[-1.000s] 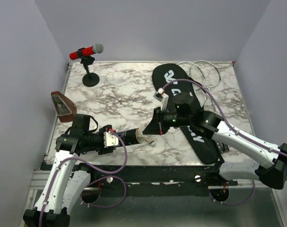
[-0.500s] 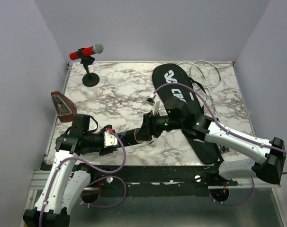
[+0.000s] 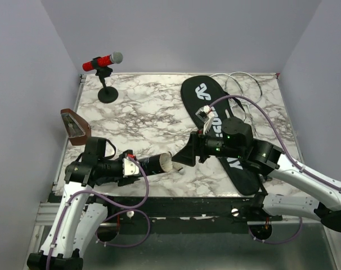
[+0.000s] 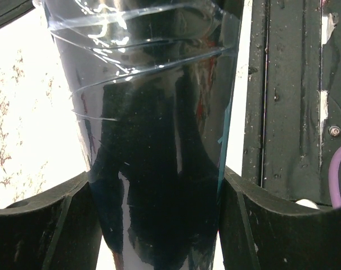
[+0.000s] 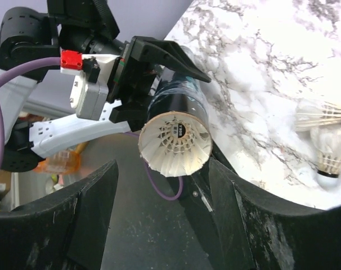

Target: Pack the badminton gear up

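Observation:
My left gripper (image 3: 138, 165) is shut on the long black tube (image 3: 153, 163), held low over the table's near edge with its mouth toward the right. In the left wrist view the tube (image 4: 153, 112) fills the gap between my left gripper's (image 4: 156, 180) fingers. A white shuttlecock (image 5: 175, 143) sits in the tube's (image 5: 179, 98) mouth, feathers outward. My right gripper (image 5: 164, 166) stands open just in front of it, touching nothing. In the top view the right gripper (image 3: 184, 158) hangs right of the tube mouth. Two more shuttlecocks (image 5: 322, 115) lie on the marble. The black bag (image 3: 207, 104) lies under the right arm, rackets (image 3: 243, 84) behind it.
A red microphone on a black stand (image 3: 103, 62) stands at the back left. A brown wedge-shaped object (image 3: 75, 126) sits at the table's left edge. The marble table (image 3: 142, 112) ends just below the tube, with the dark frame beneath.
The right gripper has opened, leaving the shuttlecock in the tube's mouth, and has drawn back to the right. The left gripper and tube have stayed put.

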You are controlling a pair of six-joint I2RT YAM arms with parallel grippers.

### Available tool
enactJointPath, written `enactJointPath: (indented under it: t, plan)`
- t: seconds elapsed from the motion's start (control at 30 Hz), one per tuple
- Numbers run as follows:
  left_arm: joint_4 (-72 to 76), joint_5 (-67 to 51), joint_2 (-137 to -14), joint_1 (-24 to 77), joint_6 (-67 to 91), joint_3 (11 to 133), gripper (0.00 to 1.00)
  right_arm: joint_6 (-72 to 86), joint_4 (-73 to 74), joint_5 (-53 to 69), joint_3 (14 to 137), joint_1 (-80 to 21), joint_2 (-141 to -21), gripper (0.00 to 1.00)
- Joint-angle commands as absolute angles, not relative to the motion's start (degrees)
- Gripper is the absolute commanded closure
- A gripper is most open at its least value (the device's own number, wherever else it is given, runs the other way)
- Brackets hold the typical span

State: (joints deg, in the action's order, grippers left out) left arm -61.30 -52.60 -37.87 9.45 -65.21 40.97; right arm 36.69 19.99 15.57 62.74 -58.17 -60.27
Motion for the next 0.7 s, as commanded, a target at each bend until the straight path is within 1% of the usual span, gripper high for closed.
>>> enactJointPath:
  t: [0.0,0.1,0.2,0.33,0.43,0.57,0.67]
  plan:
    - [-60.65,-55.55,-37.00,9.49,-64.87,41.31,0.69,36.12,24.52,9.41,61.70,-58.53,-59.41,0.28]
    - [-60.55,-55.72,-36.74,9.49,-63.81,41.92,0.69,35.95,26.01,5.29,60.04,-58.45,-60.81,0.30]
    - [-61.17,-55.72,-36.74,9.49,-63.46,42.36,0.69,35.33,29.52,-1.64,59.33,-58.10,-64.06,0.29]
    - [-61.70,-55.37,-35.69,9.40,-62.76,41.84,0.69,35.68,30.85,-4.65,58.80,-55.29,-68.72,0.28]
    - [-61.61,-54.93,-34.63,9.40,-62.49,41.05,0.69,36.38,30.58,-4.57,59.23,-50.90,-71.80,0.28]
    - [-61.79,-54.76,-33.66,9.40,-62.49,40.52,0.69,40.42,34.62,-9.31,63.79,-47.90,-82.23,0.29]
    - [-62.22,-54.93,-33.57,9.40,-62.84,40.52,0.69,42.88,37.43,-8.62,69.33,-47.90,-90.76,0.27]
